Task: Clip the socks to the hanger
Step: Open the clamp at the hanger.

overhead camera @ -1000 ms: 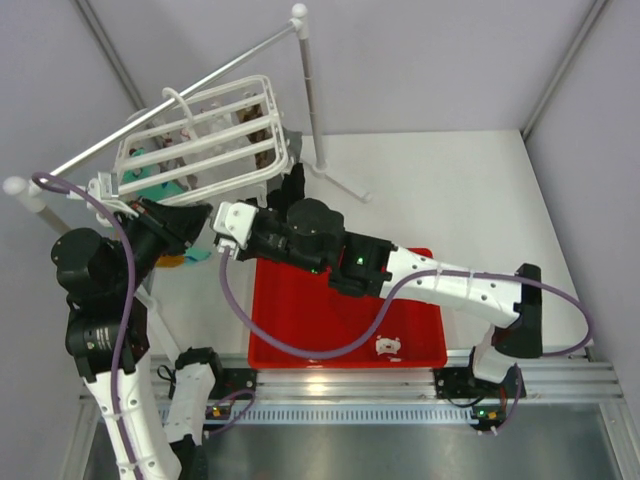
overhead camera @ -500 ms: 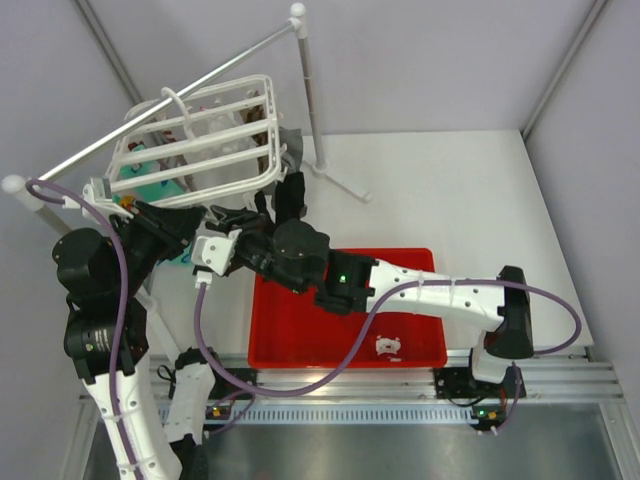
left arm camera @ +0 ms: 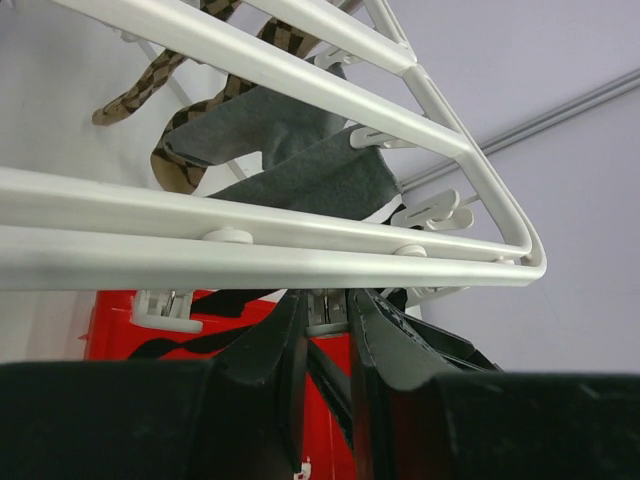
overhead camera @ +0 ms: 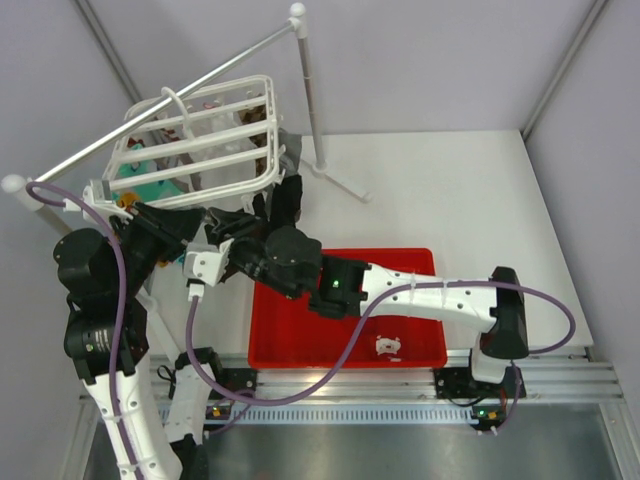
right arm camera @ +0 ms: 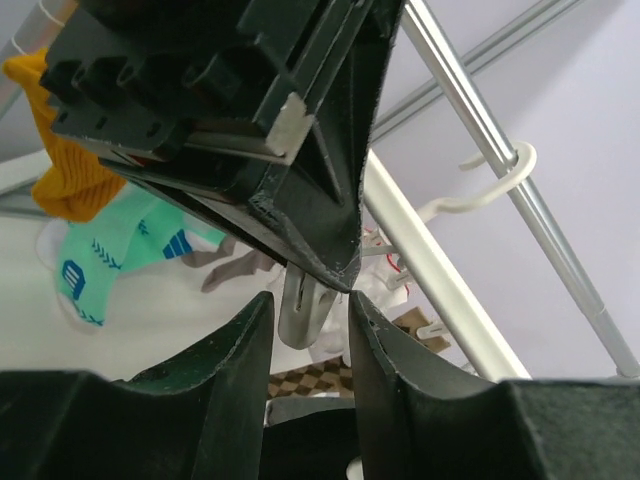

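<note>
Arms meet under the near edge of the hanger (left arm camera: 200,210), a white slatted frame hung by its hook from the metal rail (right arm camera: 580,275) at the table's far left. The left gripper (left arm camera: 326,325) is clenched on a small clip (left arm camera: 324,305) dangling from the frame's front bar, its two fingers pressed against the clip's sides. The right gripper (right arm camera: 310,305), stretched across from the other side, sits just beneath that spot with its jaws partly apart and what appears to be the same clip's tail between them. Whether it carries a sock, or pinches anything at all, cannot be told from these views. A grey sock (left arm camera: 300,170) hangs under an inner bar of the frame, beside a brown checked sock (left arm camera: 140,90). An orange sock (right arm camera: 60,170) and teal socks (right arm camera: 100,260) show beyond the left gripper's body in the right wrist view. Neither dark red sock can be picked out with confidence. The red tray (overhead camera: 415,340) on the table shows no sock in its uncovered part, only a small white item (overhead camera: 388,347), though the right arm hides much of it. By this reading the job is partly done: at least one sock is up, and the squeezed clip looks meant for the next one, not yet fed in and released.
</note>
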Controlling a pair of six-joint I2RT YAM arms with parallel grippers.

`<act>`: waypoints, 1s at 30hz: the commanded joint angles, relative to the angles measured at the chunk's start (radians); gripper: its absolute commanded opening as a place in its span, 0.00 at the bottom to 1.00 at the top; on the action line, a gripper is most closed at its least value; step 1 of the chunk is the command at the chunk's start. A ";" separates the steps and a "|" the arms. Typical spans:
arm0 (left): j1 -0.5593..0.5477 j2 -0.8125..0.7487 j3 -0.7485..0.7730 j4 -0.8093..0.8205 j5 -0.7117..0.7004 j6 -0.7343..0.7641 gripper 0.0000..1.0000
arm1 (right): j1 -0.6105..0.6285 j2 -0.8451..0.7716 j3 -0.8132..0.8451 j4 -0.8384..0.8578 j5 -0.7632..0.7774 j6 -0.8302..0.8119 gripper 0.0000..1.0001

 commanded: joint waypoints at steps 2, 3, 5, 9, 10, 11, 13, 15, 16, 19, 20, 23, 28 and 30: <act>0.004 -0.006 0.011 0.002 0.025 -0.020 0.00 | 0.015 0.023 0.046 0.019 0.046 -0.046 0.36; 0.004 -0.008 0.013 0.002 0.022 -0.018 0.00 | 0.015 0.022 0.046 0.007 0.048 -0.047 0.36; 0.005 -0.008 0.011 0.002 0.022 -0.020 0.00 | 0.018 0.017 0.043 -0.010 0.048 -0.041 0.37; 0.007 -0.009 0.010 0.002 0.039 -0.030 0.00 | 0.016 0.022 0.041 -0.004 0.060 -0.043 0.36; 0.005 -0.011 0.007 0.002 0.043 -0.030 0.00 | 0.016 0.025 0.043 0.005 0.061 -0.049 0.33; 0.005 -0.012 0.004 0.002 0.045 -0.032 0.00 | 0.016 0.032 0.049 0.008 0.063 -0.049 0.31; 0.008 -0.014 0.001 0.004 0.060 -0.037 0.00 | 0.015 0.042 0.061 0.008 0.067 -0.056 0.22; 0.008 -0.018 -0.001 0.014 0.074 -0.044 0.00 | 0.011 0.057 0.079 0.008 0.074 -0.060 0.17; 0.008 -0.021 -0.002 0.019 0.089 -0.047 0.00 | 0.010 0.060 0.086 0.007 0.081 -0.057 0.09; 0.007 -0.025 -0.004 0.022 0.097 -0.052 0.12 | -0.004 0.063 0.104 -0.001 0.080 -0.043 0.00; 0.007 -0.025 -0.006 0.025 0.100 -0.052 0.22 | -0.007 0.056 0.106 -0.005 0.077 -0.035 0.00; 0.008 -0.028 -0.009 0.037 0.085 -0.029 0.39 | -0.024 0.027 0.107 -0.050 0.046 0.035 0.00; 0.008 -0.012 0.013 0.040 0.097 0.005 0.52 | -0.070 -0.046 0.070 -0.146 -0.121 0.215 0.00; 0.007 -0.009 0.019 0.060 0.128 0.012 0.57 | -0.093 -0.084 0.034 -0.147 -0.193 0.259 0.00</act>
